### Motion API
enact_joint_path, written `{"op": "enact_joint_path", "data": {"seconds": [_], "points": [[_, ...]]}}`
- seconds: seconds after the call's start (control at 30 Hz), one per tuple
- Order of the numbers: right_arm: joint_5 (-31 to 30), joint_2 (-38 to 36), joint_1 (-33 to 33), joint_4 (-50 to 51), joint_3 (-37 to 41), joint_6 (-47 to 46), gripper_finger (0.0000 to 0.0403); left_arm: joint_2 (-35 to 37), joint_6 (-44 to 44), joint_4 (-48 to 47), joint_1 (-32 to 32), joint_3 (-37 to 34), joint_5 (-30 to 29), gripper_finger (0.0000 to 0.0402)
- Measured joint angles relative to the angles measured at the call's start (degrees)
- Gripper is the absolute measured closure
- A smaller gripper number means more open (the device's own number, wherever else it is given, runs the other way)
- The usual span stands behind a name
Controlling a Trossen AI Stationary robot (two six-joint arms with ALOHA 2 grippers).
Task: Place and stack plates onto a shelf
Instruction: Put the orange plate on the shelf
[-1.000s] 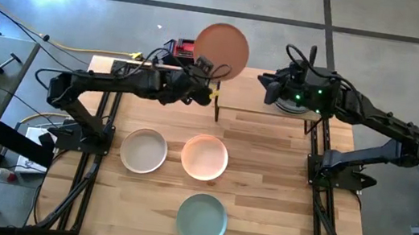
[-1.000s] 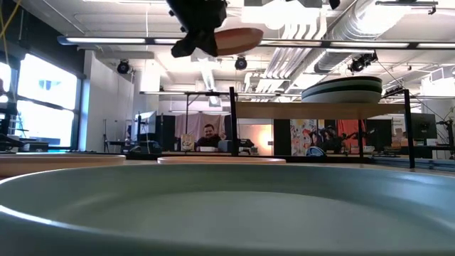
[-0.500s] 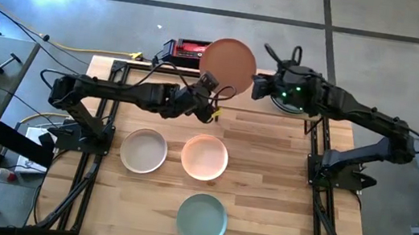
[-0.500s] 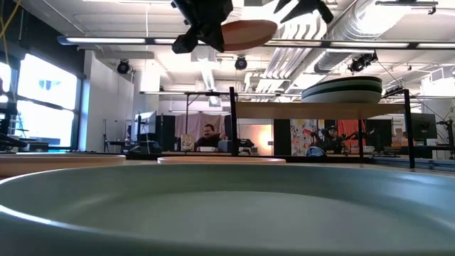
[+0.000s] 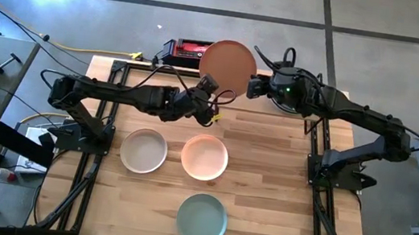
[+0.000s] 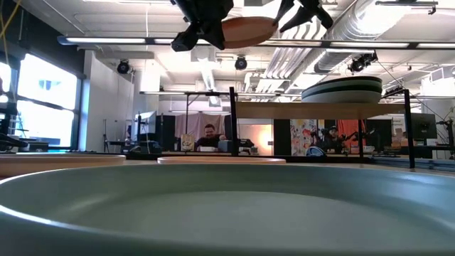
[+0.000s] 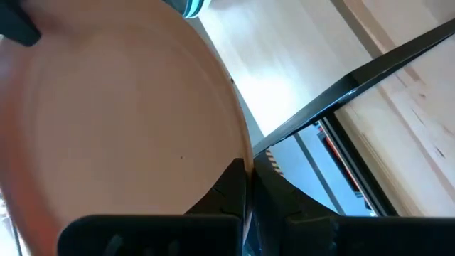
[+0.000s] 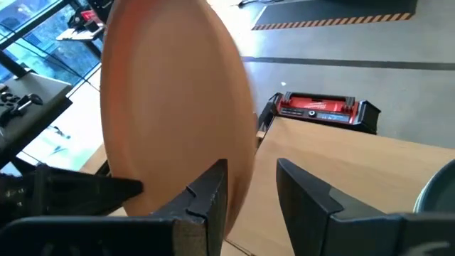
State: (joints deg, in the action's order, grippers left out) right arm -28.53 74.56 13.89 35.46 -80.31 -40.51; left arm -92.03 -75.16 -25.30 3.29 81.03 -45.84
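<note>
I count three plates on the table (image 5: 266,182), one terracotta plate (image 5: 227,65) held level at upper centre, left gripper (image 5: 213,100) clamped on its rim, right gripper (image 5: 251,87) apart beside it.

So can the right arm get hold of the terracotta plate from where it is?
Probably yes: the right gripper stands open at the terracotta plate's rim, nothing between; the left gripper holds the opposite edge.

Terracotta plate (image 5: 228,65); cream (image 5: 143,150), peach (image 5: 204,157), sage plates (image 5: 202,219).
</note>
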Motion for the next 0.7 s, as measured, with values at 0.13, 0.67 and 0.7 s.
{"op": "enact_joint_path", "data": {"seconds": [0.13, 0.67, 0.7], "points": [[-0.4, 0.1, 0.2, 0.1, 0.0, -0.6, 0.0293, 0.0, 0.0, 0.0, 0.0, 0.0, -0.1, 0.0401], [0.1, 0.6, 0.4, -0.2, 0.0, -0.1, 0.0393, 0.0, 1.6, 1.8, 0.0, 0.0, 2.5, 0.0390], [0.2, 0.6, 0.4, -0.3, 0.0, 0.0, 0.0395, 0.0, 2.5, 1.8, 0.0, 0.0, 2.5, 0.0387]]}}
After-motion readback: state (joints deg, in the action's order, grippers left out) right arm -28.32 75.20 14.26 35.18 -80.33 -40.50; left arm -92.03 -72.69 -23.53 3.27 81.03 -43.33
